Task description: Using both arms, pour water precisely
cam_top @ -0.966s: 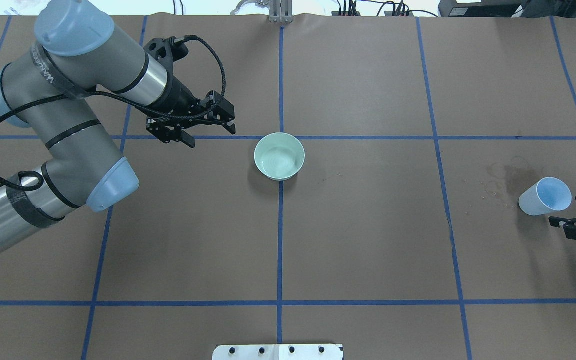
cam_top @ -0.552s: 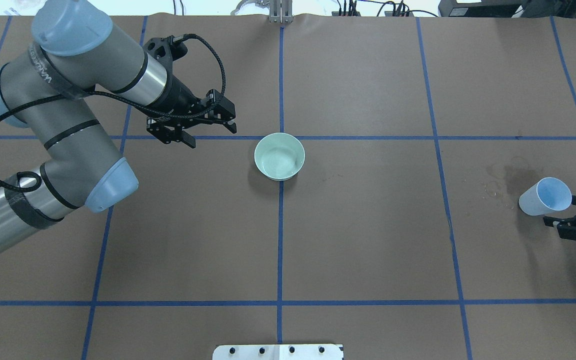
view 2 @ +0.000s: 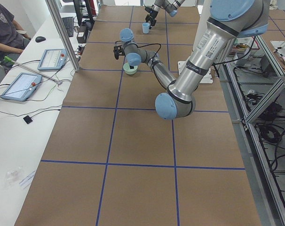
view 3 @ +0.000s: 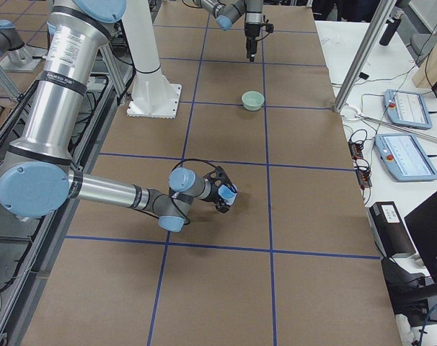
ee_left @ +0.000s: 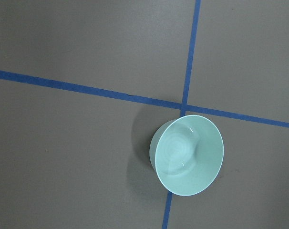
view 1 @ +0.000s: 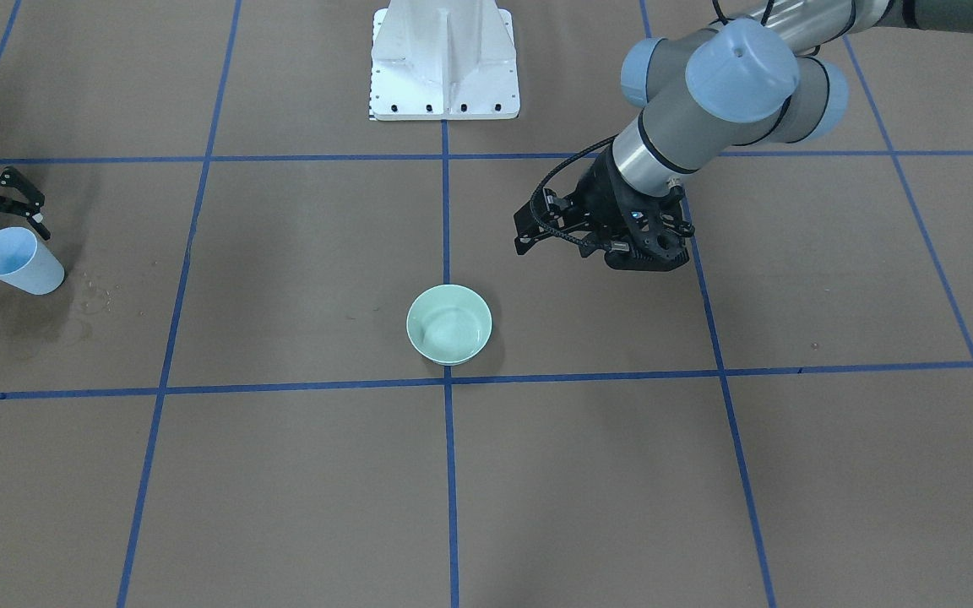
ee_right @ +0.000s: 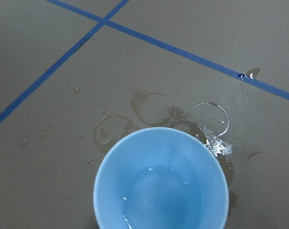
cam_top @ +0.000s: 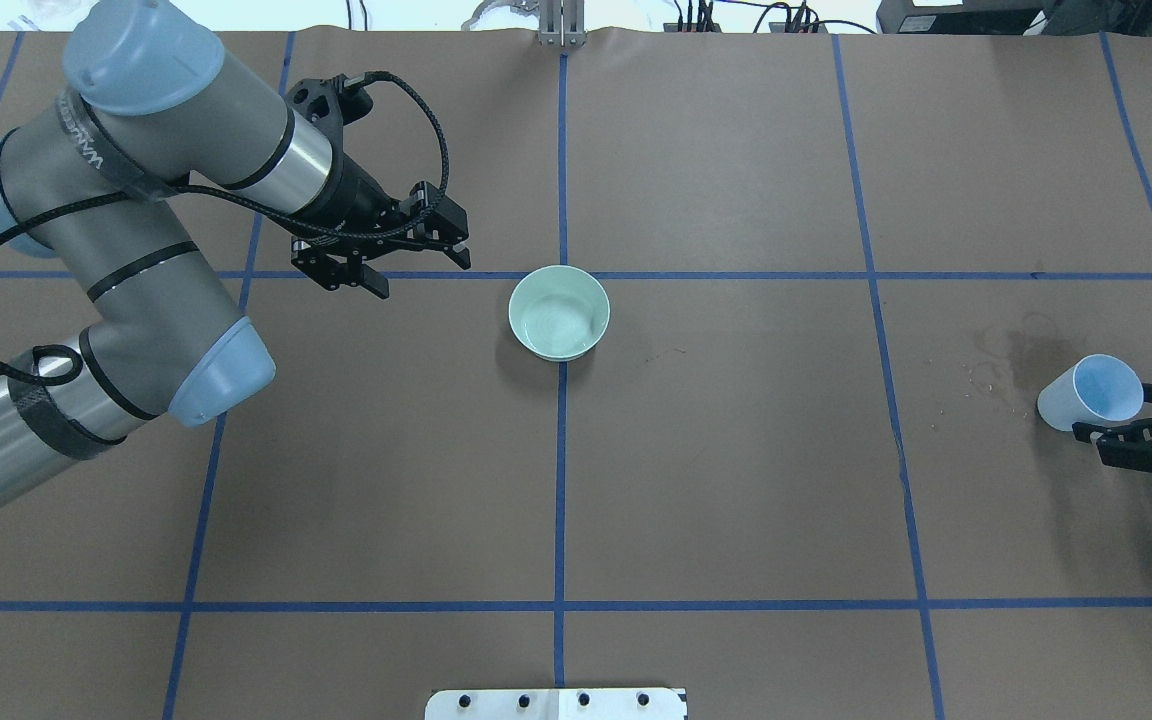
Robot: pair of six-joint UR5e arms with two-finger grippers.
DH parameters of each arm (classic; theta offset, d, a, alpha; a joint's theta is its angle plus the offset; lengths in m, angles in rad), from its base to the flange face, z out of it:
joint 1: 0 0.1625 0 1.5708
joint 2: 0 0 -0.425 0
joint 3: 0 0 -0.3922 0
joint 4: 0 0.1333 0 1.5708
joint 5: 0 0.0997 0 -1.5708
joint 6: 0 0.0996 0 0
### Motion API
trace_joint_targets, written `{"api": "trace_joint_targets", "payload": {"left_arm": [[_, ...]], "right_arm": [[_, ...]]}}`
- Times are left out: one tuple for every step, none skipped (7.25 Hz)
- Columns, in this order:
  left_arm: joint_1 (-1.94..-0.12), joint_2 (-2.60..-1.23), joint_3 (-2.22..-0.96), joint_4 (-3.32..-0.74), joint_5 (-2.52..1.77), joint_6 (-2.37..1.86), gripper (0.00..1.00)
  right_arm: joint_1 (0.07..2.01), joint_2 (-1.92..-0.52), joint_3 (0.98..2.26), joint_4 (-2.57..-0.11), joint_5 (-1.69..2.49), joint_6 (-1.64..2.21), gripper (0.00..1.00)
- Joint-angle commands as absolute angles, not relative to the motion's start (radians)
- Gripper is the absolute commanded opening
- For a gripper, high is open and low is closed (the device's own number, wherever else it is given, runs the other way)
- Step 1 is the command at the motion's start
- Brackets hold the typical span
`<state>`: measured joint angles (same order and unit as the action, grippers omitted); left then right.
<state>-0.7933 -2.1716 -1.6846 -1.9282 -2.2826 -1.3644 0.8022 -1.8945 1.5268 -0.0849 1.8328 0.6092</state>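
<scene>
Clear water (ee_right: 159, 195) just beside right claw (cam_top: 1116, 413)

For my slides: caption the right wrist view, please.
Blue cup holding a little water, beside wet spill rings on the brown taped table.
</scene>
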Motion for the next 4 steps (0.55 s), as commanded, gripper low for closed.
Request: {"api": "trace_joint_targets", "payload": {"left_arm": [[-0.792,-2.171,-1.683,-1.928,-2.283,-1.364,1.00],[-0.793,-2.172,-1.683,-1.928,-2.283,-1.364,1.00],[-0.793,-2.171,-1.684,-1.928,-2.283,-1.364,1.00],[-0.793,-2.172,-1.686,-1.928,-2.283,-1.364,1.00]], "right_arm": [[0.795,-1.890,1.523,-0.071,1.804,0.615,0.99],[0.790,-1.882,1.484,-0.004,1.793,0.617,0.99],[0.784,-1.858,1.433,0.061,1.787,0.636,0.99],[0.781,-1.844,1.387,0.116,1.787,0.640,0.99]]}}
